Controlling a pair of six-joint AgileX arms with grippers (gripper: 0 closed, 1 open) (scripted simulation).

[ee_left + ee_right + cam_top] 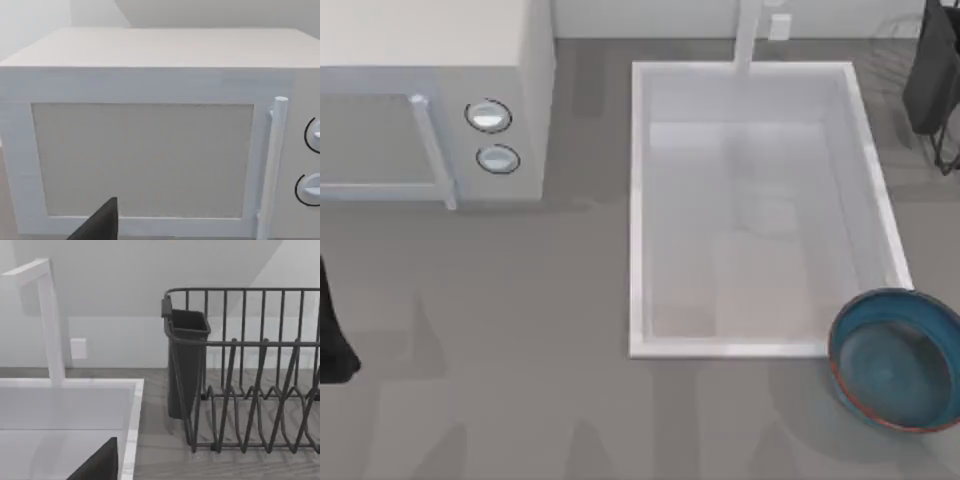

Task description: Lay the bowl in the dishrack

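The blue-teal bowl (898, 358) with its reddish-brown rim sits open side up on the grey counter at the front right, right at the sink's near right corner. No gripper touches it. The dishrack (938, 110) of thin dark wires stands at the back right edge, beyond the sink; the right wrist view shows the dishrack (250, 390) close, empty, with a dark cup (186, 365) hung on its end. A dark part of my right gripper (100, 465) faces the rack. My left gripper (332, 340) is parked at the far left edge.
A large white sink (640, 220) fills the middle, with a white faucet (748, 35) at its back. A white microwave (430, 100) stands at the back left; the left wrist view looks at the microwave door (140, 160). Open counter lies along the front.
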